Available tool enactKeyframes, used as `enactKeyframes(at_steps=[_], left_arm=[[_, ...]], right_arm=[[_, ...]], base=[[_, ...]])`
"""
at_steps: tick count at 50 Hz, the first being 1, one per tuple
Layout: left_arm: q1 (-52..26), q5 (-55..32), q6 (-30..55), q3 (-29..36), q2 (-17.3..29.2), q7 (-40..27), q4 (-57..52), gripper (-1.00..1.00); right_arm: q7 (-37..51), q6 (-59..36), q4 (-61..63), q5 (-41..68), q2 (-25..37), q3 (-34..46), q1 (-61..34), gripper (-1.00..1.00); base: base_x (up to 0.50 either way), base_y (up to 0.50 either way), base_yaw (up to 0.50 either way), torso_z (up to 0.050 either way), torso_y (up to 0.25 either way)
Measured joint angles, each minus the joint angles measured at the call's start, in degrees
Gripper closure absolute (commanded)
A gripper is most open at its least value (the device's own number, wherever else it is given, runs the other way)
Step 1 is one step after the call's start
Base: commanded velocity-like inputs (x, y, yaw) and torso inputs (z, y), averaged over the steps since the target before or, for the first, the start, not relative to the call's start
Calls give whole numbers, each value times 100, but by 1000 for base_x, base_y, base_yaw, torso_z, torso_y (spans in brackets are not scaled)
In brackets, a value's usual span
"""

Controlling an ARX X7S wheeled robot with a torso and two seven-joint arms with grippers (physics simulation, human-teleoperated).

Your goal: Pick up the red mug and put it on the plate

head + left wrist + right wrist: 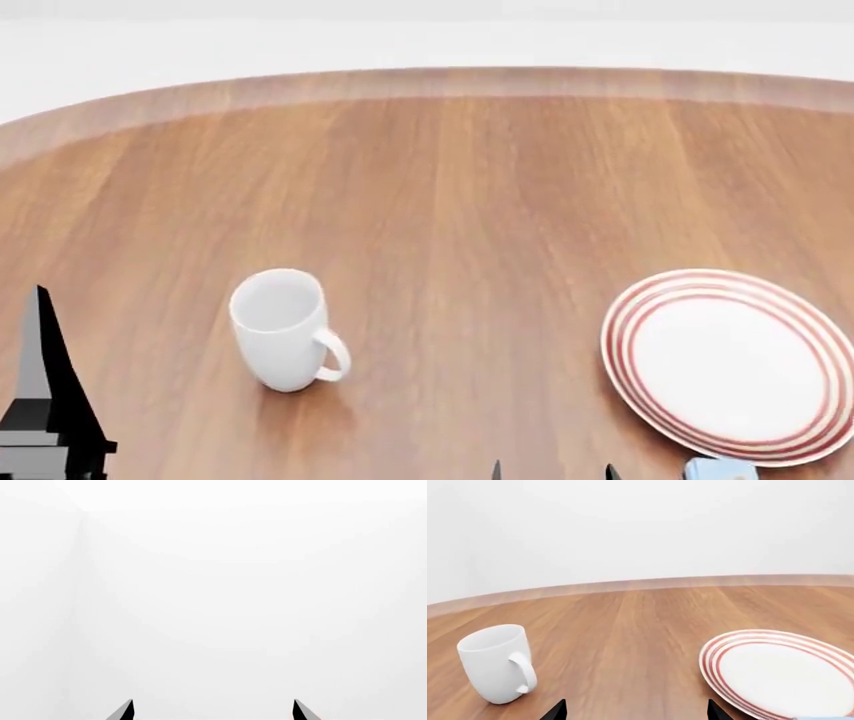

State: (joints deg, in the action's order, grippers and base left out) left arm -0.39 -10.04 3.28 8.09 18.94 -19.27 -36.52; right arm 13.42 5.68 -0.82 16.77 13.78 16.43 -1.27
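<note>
Your right gripper (636, 711) has its jaws spread and empty, low over the table (454, 180). Your left gripper (212, 711) is also spread, facing blank white. The plate (727, 365) lies at the right. A white mug (283, 328) stands upright, well left of it. No red mug is visible.

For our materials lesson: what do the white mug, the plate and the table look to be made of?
White mug: probably glazed ceramic, smooth plain white with soft shading. Plate: likely the same, glossy white with painted red rings. Table: wood or wood veneer, showing lengthwise grain and a satin sheen. These are renders, so only looks.
</note>
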Motion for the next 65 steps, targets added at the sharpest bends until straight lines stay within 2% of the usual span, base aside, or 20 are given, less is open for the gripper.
enactKeyframes(at_steps=[40, 54, 65], left_arm=[[-42, -32, -20, 30, 73, -80, 15, -100], [-52, -35, -3, 43, 97, -117, -20, -100], [-58, -43, 21, 58, 114, -145, -76, -100]], right_arm=[[61, 51, -33, 51, 64, 99, -26, -100], [98, -25, 23, 2, 118, 184, -23, -100], [171, -191, 622, -52, 315, 267, 198, -100]], base=[[163, 0, 0, 0, 0], [12, 0, 0, 0, 0], [0, 0, 0, 0, 0]])
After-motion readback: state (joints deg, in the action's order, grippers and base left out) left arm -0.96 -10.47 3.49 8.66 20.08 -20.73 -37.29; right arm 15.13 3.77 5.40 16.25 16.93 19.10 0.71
